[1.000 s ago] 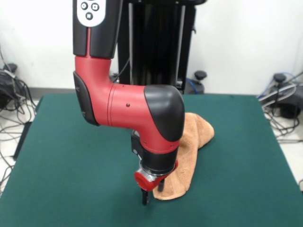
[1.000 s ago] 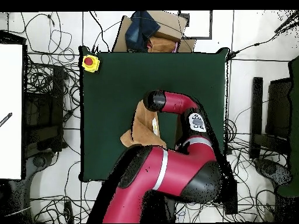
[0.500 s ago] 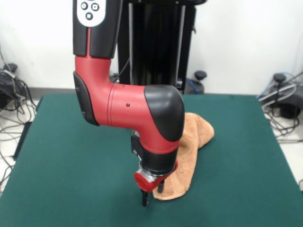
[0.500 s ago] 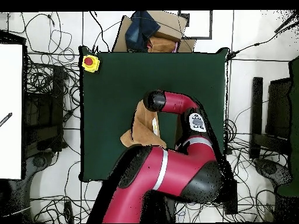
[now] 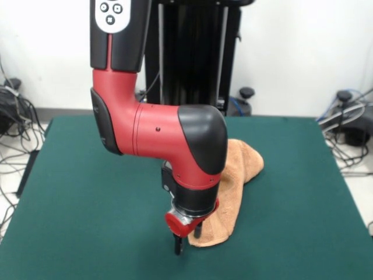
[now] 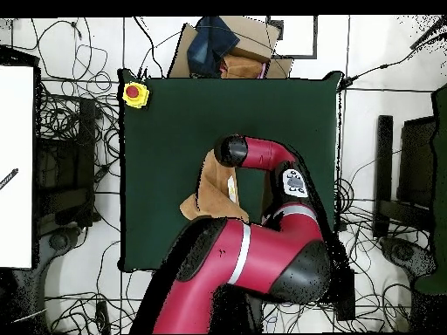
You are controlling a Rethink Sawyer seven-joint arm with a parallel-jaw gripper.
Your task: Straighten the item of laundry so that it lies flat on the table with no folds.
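Observation:
The item of laundry, a peach-orange towel (image 5: 236, 175), lies folded over itself in a long bunched strip on the green table (image 5: 87, 192), right of centre. My gripper (image 5: 187, 237) hangs at the towel's near end, open. One finger (image 5: 178, 245) is down beside the cloth over bare table; the other (image 5: 198, 229) is over the towel's edge. In the overhead view the towel (image 6: 209, 188) shows beside the arm, on the table (image 6: 166, 113), and the wrist hides the gripper.
A yellow box with a red button (image 6: 134, 93) sits on one table corner. A cardboard box with dark cloth (image 6: 227, 44) stands beyond the table edge. Cables lie on the floor all round.

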